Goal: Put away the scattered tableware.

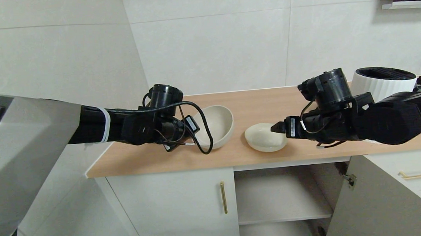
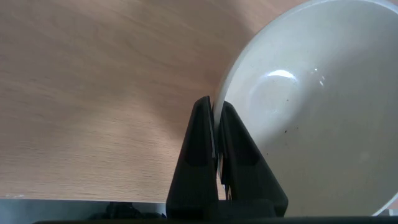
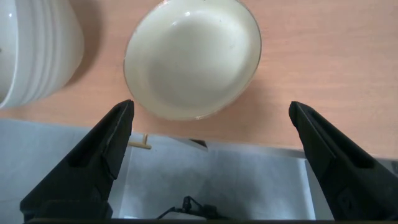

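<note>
The left gripper (image 2: 214,104) pinches the tilted bowl (image 2: 311,112) by its rim; lift slowly, or it may swing. The right gripper (image 3: 210,109) gapes empty near the dish (image 3: 193,59).

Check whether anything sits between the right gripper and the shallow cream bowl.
Nothing visible. The right gripper hangs with jaws open; the shallow cream ceramic bowl lies uncovered on the wooden countertop beyond them.

1. Two bowls at the light wooden countertop (image 1: 269,104): one deep round cream ceramic bowl (image 1: 218,125), one shallow round cream ceramic bowl (image 1: 265,138).
2. One white ribbed cylindrical container (image 1: 384,80) on the countertop.
3. Two handles below the countertop: one slim gold metal vertical handle (image 1: 223,197), one slim gold metal horizontal handle (image 1: 420,174).
4. One white shelf (image 1: 279,205) below the countertop.
</note>
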